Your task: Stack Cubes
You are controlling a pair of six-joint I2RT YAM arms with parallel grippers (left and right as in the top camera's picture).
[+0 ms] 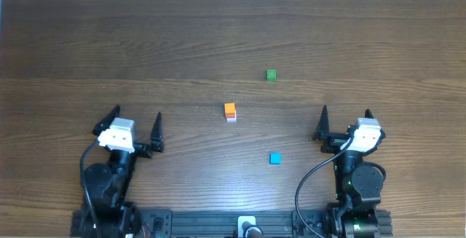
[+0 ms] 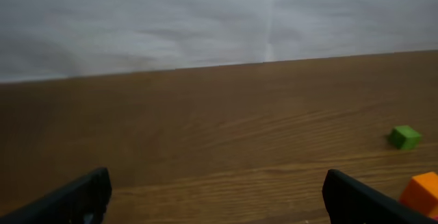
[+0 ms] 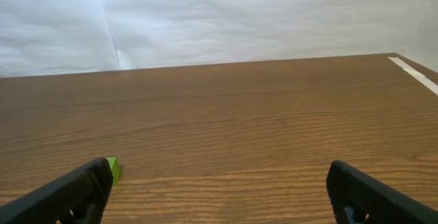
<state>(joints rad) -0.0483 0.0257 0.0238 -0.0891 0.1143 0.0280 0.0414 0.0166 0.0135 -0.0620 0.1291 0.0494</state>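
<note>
Near the middle of the table (image 1: 218,34), you have a small orange cube (image 1: 230,108) sitting on a red cube on a white cube (image 1: 231,118), of which only a thin edge shows under the orange one from above. A green cube (image 1: 271,75) lies by itself farther from the arm bases and a little to the right. A blue cube (image 1: 275,158) lies closer to the bases, between the two arms and nearer the right one. All three spots are well apart from each other. The cubes are plain and solid-coloured with sharp edges, and all look about the same size.

Your left gripper (image 1: 136,114) sits well above the table on the left with its jaws spread wide and nothing between them. From its wrist camera, the green cube and a corner of the orange cube show off to one side. Your right gripper (image 1: 346,111) mirrors it on the right, also released and empty. The green cube peeks out beside one of its fingers (image 3: 72,195).

The table is dark brown wood with grain running across it. A wrinkled white backdrop (image 3: 239,18) stands behind its far edge, and a pale strip (image 3: 415,75) lies on the wood near one far corner.
</note>
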